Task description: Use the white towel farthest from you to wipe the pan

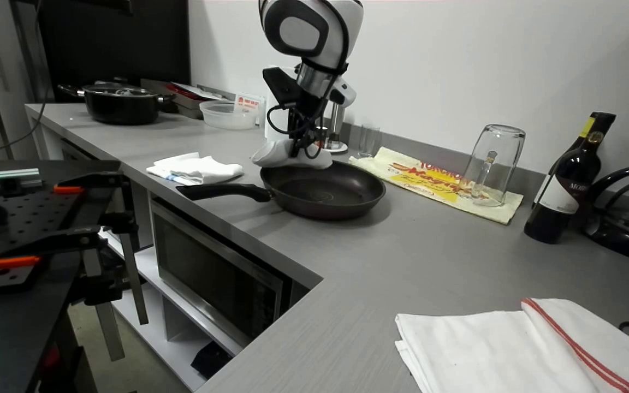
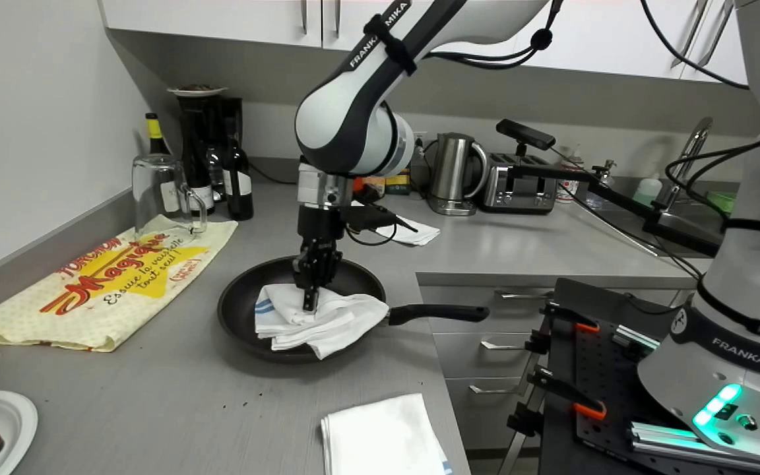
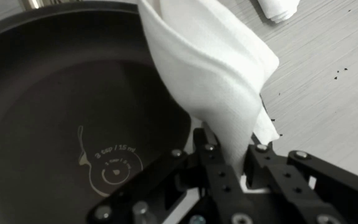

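Wrist view up while I stand by: grey countertop (image 3: pixel 322 149) under the work. Frying pan (image 3: pixel 57 99) sits on it, nothing bracing it; in an exterior view its handle (image 2: pixel 443 313) juts past the countertop edge. Hard wipe that way cd slide or spin pan off. White towel w/ blue stripes (image 2: pixel 324 326) is over the pan, part lapping past rim; can't tell if it touches base. Cd snag rim & tip pan. Folded white towel (image 2: pixel 380 439) near pan: wide swipe might drag it. Robotiq gripper (image 3: pixel 231 138) clenched on a bunched fold of cloth; if pinch is shallow, cloth slips & bare fingertips (image 3: pixel 199 137) scrape base. Dark specks (image 3: pixel 337 74) nr rim: trailing cloth cd sweep them in.
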